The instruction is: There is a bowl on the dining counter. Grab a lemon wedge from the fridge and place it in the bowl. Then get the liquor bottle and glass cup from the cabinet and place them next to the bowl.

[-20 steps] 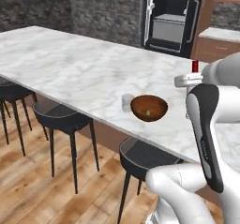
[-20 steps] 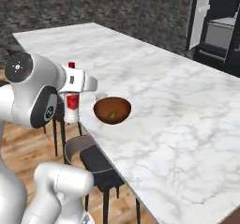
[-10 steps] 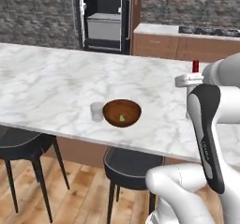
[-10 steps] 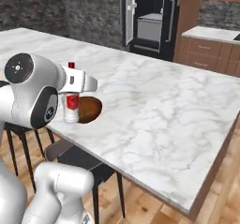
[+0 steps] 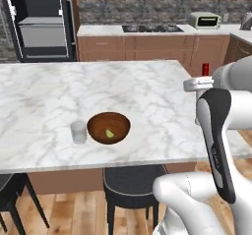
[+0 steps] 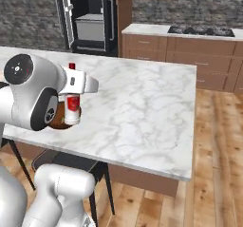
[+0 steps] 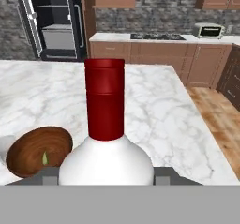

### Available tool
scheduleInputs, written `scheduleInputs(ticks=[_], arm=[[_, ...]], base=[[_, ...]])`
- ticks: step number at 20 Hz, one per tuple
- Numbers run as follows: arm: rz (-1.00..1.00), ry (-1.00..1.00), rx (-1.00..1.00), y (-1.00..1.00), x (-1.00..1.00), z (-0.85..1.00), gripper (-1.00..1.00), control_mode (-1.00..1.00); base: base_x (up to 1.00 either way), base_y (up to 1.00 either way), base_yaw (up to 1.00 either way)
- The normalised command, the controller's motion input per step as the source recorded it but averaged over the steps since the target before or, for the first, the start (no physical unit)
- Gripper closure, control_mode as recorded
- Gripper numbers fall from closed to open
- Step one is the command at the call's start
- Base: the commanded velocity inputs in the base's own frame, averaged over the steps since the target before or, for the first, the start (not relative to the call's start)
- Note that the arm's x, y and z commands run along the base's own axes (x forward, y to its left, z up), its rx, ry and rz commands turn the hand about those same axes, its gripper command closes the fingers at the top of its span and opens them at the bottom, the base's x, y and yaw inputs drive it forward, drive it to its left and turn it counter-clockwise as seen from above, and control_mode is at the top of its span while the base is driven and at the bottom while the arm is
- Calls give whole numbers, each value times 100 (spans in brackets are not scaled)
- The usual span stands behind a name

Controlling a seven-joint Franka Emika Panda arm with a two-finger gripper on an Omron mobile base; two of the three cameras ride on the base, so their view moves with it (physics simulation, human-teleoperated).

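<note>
The base has been driving round the white marble counter [image 5: 147,91], swinging the whole view.
The pincer [image 6: 72,108] is clamping the upright red-capped white bottle [image 6: 71,102] above the counter's edge; the left base view is showing the grey glass tumbler [image 5: 78,132] beside the brown wooden bowl [image 5: 109,128] holding the yellow-green wedge [image 5: 110,133].

Marble, wood and glass

Polished grey-veined marble surface [image 5: 147,96]; smooth dark wooden bowl [image 5: 109,128]; clear glass cup [image 5: 78,132]; glossy red-capped bottle [image 7: 106,138].

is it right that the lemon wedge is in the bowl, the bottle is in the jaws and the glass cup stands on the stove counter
Not quite. The glass cup stands on the dining counter, right beside the bowl, as the left base view shows. The rest holds: the lemon wedge lies in the bowl and the bottle is in the jaws.
</note>
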Motion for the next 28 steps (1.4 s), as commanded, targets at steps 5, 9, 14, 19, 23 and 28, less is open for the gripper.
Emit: scheduleInputs(ticks=[5,9,14,19,23,28], arm=[[0,0,0,0,0,0,100,100],[-14,6,1,8,15,-5,100,-100],[19,1,14,0,41,-19,100,-100],[39,0,18,0,59,-27,100,-100],[38,-13,8,2,58,-34,100,-100],[38,-28,0,15,48,-27,100,-100]], base=[[25,38,-43],[6,9,-9],[0,0,0],[0,0,0],[0,0,0],[0,0,0]])
